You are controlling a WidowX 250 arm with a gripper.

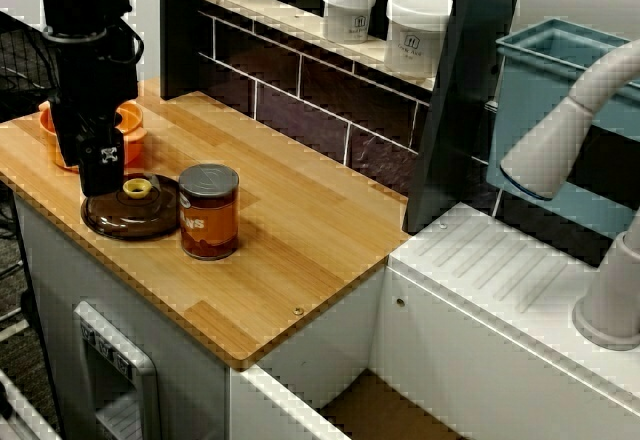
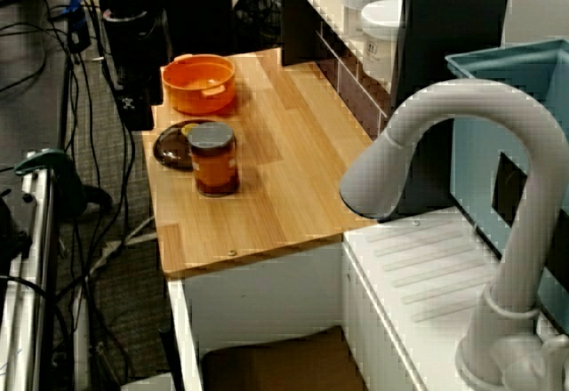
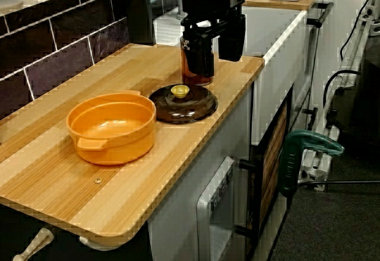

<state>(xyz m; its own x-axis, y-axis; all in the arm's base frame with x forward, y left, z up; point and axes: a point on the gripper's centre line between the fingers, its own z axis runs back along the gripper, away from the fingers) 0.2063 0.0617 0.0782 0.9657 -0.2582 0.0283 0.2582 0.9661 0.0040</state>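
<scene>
My black gripper (image 3: 215,52) hangs open just above the brown lid (image 3: 184,104), a little behind its yellow knob (image 3: 180,90). Nothing sits between the fingers; the amber can (image 3: 191,74) shows behind them. In the view from the sink side, the gripper (image 1: 100,175) hovers over the left part of the lid (image 1: 130,212), with the knob (image 1: 137,188) just to its right. The can (image 1: 209,211) with a grey top stands upright against the lid's right edge. An orange pot (image 3: 113,127) without a lid sits on the wooden counter (image 3: 71,184) beside the lid.
Three white jars (image 1: 349,10) (image 1: 416,28) stand on the shelf over the dark tiled wall. A white faucet (image 2: 418,142) and a blue rack (image 1: 545,110) lie past the counter's end, above the white sink drainboard (image 1: 500,270). The counter's front edge drops off near the lid.
</scene>
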